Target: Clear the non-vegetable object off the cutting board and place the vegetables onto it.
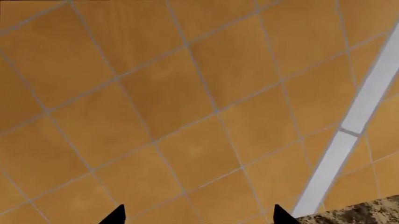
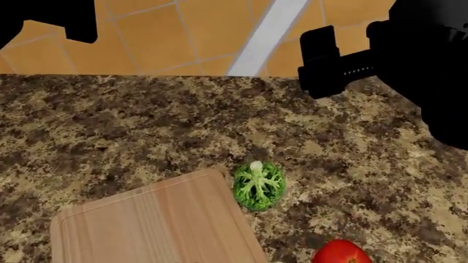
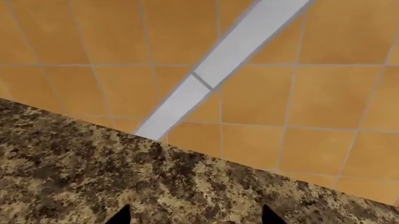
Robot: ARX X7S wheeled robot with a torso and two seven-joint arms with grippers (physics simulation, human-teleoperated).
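In the head view the light-wood cutting board lies on the granite counter at the lower left, and what shows of it is bare. The broccoli head lies on the counter just off the board's far right corner. The red tomato-like ball sits at the bottom edge, right of the board. The celery stalk is out of view. My left gripper is open and empty over the tiled floor beyond the counter. My right gripper is open and empty above the counter's far edge.
The brown speckled granite counter ends at a far edge, with orange floor tiles and a white strip beyond. My black left arm and right arm hang at the top corners of the head view.
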